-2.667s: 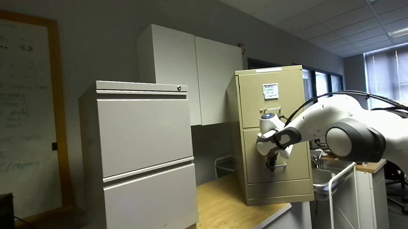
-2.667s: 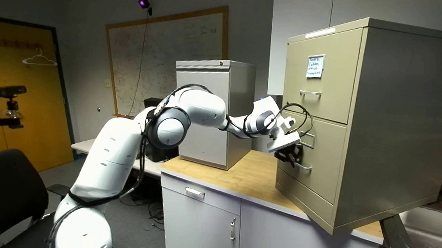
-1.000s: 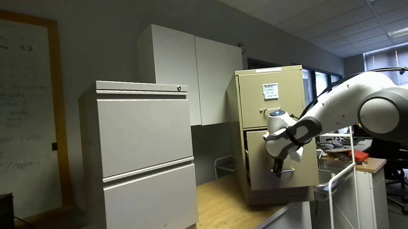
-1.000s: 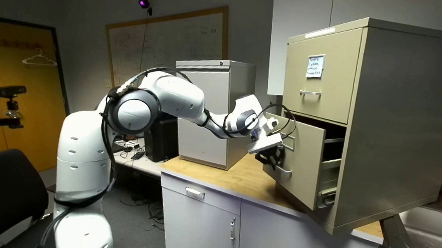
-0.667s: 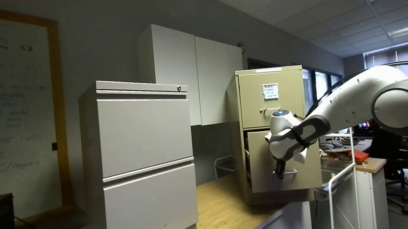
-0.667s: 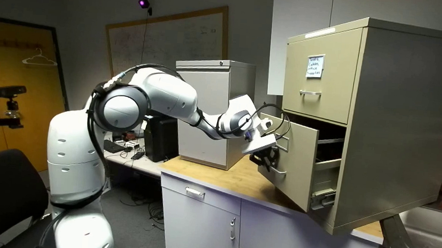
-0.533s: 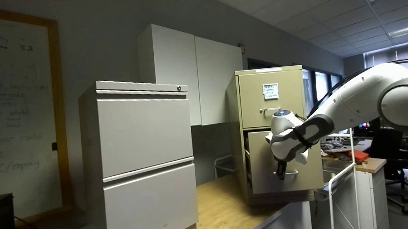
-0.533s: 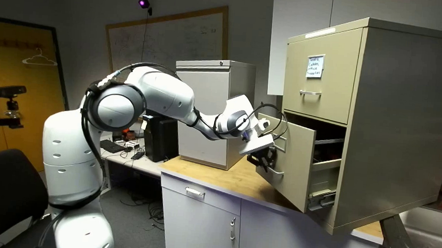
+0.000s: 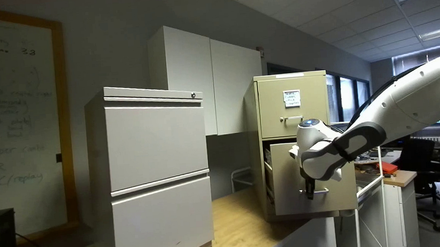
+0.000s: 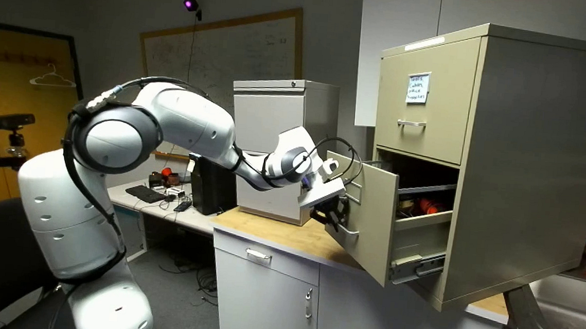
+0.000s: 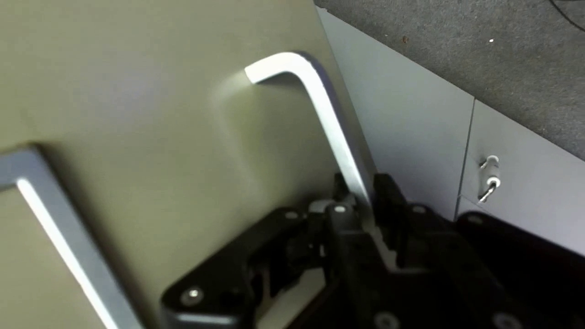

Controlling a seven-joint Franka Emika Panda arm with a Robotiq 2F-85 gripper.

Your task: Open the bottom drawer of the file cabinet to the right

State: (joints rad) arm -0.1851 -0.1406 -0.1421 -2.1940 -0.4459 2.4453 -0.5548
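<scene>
As pincer [image 11: 364, 193] grips handle [image 11: 328, 119], drawer [image 10: 373, 206] gapes

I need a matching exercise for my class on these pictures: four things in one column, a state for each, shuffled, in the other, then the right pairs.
Things
1. Bottom drawer of the tan file cabinet
2. Top drawer of that cabinet
3. Gripper
4. Pale grey cabinet

States
A. Clamped on a bar handle
B. Its two drawers are both shut
C. Pulled out
D. Shut, with a written label on its front

Right pairs: 1-C; 2-D; 3-A; 4-B
</scene>
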